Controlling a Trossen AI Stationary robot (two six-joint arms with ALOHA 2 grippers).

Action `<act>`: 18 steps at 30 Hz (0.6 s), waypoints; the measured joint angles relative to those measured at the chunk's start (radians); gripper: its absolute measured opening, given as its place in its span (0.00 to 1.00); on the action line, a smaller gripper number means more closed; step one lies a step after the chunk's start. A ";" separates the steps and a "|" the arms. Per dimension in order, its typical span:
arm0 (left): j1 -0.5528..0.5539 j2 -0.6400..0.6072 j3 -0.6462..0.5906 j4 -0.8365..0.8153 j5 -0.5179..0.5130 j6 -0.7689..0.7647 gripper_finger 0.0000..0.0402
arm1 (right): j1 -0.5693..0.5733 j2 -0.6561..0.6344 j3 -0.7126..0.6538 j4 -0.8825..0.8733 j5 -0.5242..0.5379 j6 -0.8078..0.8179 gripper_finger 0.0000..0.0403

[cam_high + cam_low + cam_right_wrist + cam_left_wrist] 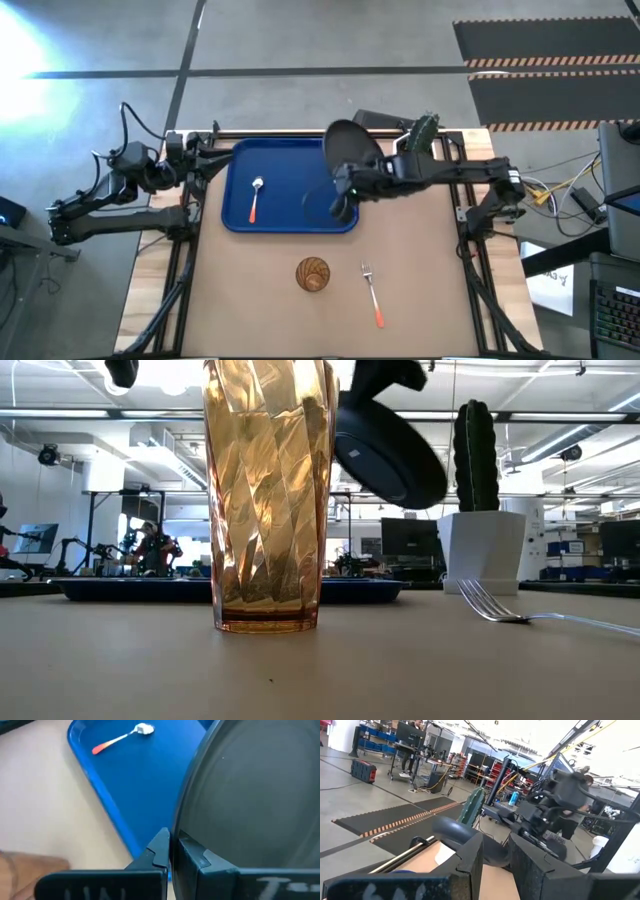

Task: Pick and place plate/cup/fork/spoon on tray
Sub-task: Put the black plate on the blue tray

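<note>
The black plate [351,150] hangs tilted in my right gripper [342,196] over the right part of the blue tray [290,215]. It also shows in the right wrist view [250,795] and in the low view [392,452]. The orange-handled spoon [255,198] lies flat on the tray's left half. The amber cup [313,273] stands upright on the table in front of the tray. The fork [372,291] lies flat to the cup's right. My left gripper [220,160] waits open and empty at the tray's far left corner. My right gripper pinches the plate's rim [176,831] between its two fingers, one on the inner face and one on the outer side. The plate is lifted clear of the tray and tilted steeply, sloping away from the fingers toward the table's far side.
A white pot with a green cactus [424,131] stands at the far edge, right of the tray and close to the held plate. Bare table lies in front of the tray around the cup and the fork.
</note>
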 joint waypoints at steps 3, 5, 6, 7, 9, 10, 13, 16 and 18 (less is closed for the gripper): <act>0.000 -0.001 -0.004 0.001 0.000 -0.001 0.18 | -0.050 0.033 0.024 0.063 -0.061 -0.086 0.02; 0.000 -0.001 -0.007 0.000 0.000 -0.002 0.18 | -0.079 0.065 0.044 0.119 -0.129 -0.137 0.02; 0.000 -0.001 -0.008 0.000 0.000 -0.002 0.18 | -0.092 0.082 0.054 0.149 -0.171 -0.158 0.02; 0.000 -0.001 -0.009 -0.001 0.000 -0.002 0.18 | -0.102 0.107 0.068 0.171 -0.210 -0.177 0.02; 0.000 0.001 -0.009 0.001 0.000 -0.002 0.18 | -0.115 0.159 0.108 0.190 -0.277 -0.205 0.02; 0.000 0.001 -0.009 -0.001 0.000 -0.003 0.18 | -0.119 0.191 0.131 0.189 -0.299 -0.218 0.02; 0.000 0.001 -0.009 -0.001 0.000 -0.003 0.19 | -0.121 0.289 0.199 0.174 -0.360 -0.257 0.02; -0.001 -0.001 -0.009 -0.001 0.000 -0.003 0.18 | -0.120 0.382 0.263 0.172 -0.427 -0.281 0.02; -0.001 -0.002 -0.010 -0.003 0.000 -0.003 0.18 | -0.118 0.443 0.307 0.172 -0.472 -0.292 0.02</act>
